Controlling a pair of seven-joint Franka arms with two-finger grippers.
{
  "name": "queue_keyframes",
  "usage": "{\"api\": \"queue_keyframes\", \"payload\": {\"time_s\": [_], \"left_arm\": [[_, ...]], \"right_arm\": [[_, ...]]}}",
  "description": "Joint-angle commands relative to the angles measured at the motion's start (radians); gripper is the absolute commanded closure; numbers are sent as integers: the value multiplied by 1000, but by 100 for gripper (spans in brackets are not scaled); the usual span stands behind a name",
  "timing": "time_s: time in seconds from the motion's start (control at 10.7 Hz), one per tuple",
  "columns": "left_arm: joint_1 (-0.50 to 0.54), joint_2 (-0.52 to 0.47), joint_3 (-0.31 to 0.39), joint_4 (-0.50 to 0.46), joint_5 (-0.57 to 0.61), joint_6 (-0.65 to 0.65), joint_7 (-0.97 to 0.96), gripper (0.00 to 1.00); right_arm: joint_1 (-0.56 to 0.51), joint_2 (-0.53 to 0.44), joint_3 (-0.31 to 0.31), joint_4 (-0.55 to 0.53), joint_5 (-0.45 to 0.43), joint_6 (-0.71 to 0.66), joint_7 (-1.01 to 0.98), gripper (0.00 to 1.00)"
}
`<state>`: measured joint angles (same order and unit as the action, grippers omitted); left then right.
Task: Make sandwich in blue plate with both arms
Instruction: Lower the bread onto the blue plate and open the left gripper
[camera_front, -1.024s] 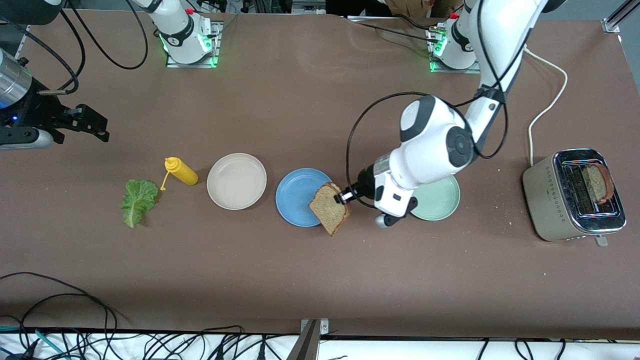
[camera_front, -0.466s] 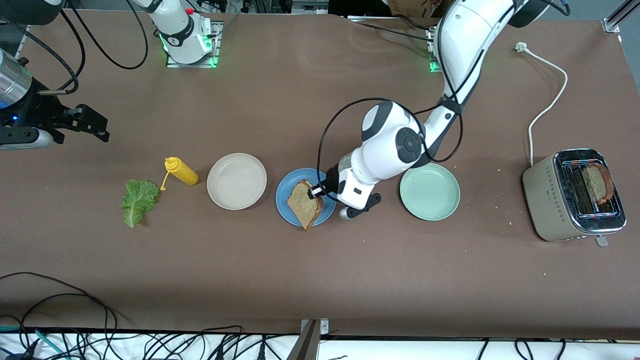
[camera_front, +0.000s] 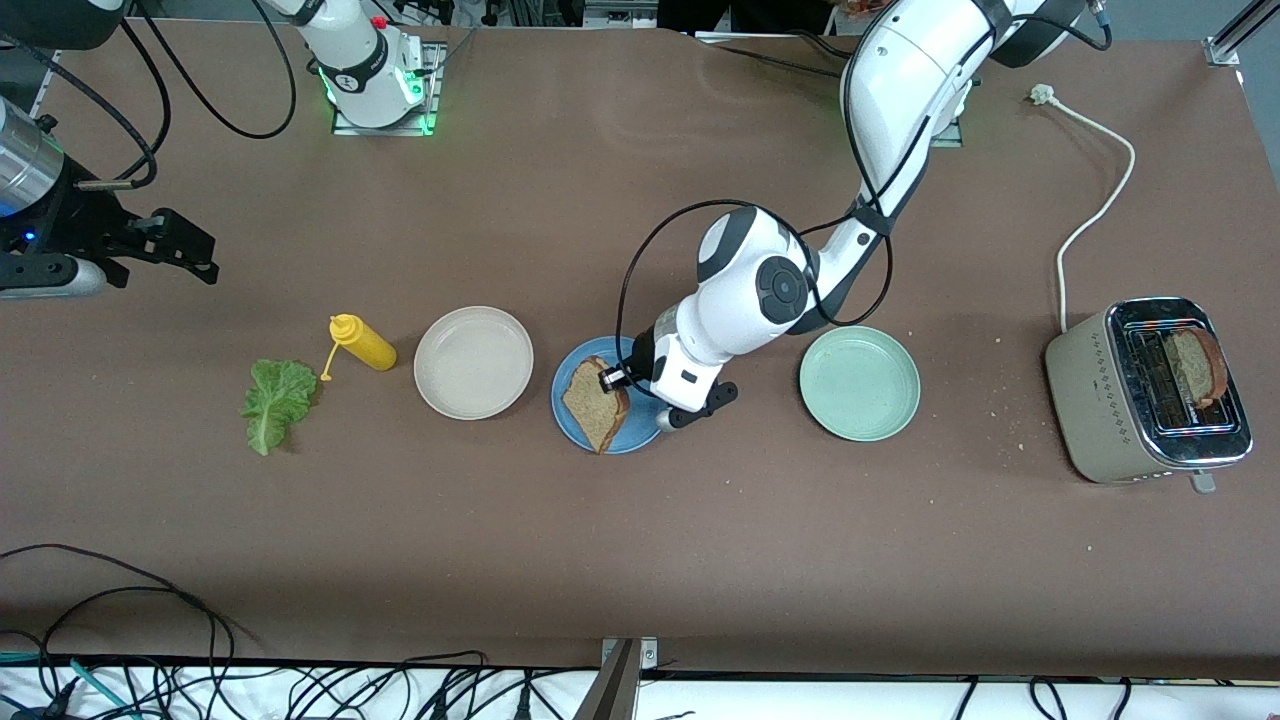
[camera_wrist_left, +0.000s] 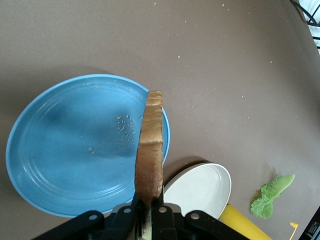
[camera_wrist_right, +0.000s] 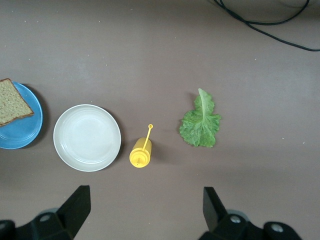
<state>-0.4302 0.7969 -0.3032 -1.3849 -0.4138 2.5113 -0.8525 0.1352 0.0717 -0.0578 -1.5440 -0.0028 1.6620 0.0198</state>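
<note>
Left gripper (camera_front: 612, 381): clamped on a square brown wholegrain bread slice (camera_front: 594, 403), held over the round matte blue plate (camera_front: 573, 400) mid-tabletop
Right gripper (camera_wrist_right: 142, 210): fingers apart, waiting above the yellow squeeze bottle (camera_wrist_right: 140, 156)

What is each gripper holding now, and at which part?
The left gripper holds a brown bread slice by one edge, over the blue plate. The right gripper is open and holds nothing.

No readable text, labels, brands or numbers on any object in these views.
</note>
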Motion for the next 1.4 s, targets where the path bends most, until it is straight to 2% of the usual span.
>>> {"api": "queue_keyframes", "payload": {"time_s": [0.0, 0.65, 0.75, 1.02, 1.3], "left_arm": [[-27, 16, 18, 17, -19, 9, -2, 100], [-36, 28, 19, 12, -19, 6, -3, 99], [-35, 28, 22, 3, -19, 6, -3, 91], [-31, 30, 45, -22, -17, -5, -2, 42], [-24, 27, 91, -28, -7, -93, 0, 24]], "right_arm": [[-2, 3, 1, 18, 3, -13, 2, 0], [-5, 5, 1, 18, 4, -13, 3, 0], [-5, 5, 0, 18, 3, -11, 3, 0], [-5, 8, 0, 18, 1, -10, 3, 0], [-5, 11, 0, 18, 1, -10, 5, 0]]}}
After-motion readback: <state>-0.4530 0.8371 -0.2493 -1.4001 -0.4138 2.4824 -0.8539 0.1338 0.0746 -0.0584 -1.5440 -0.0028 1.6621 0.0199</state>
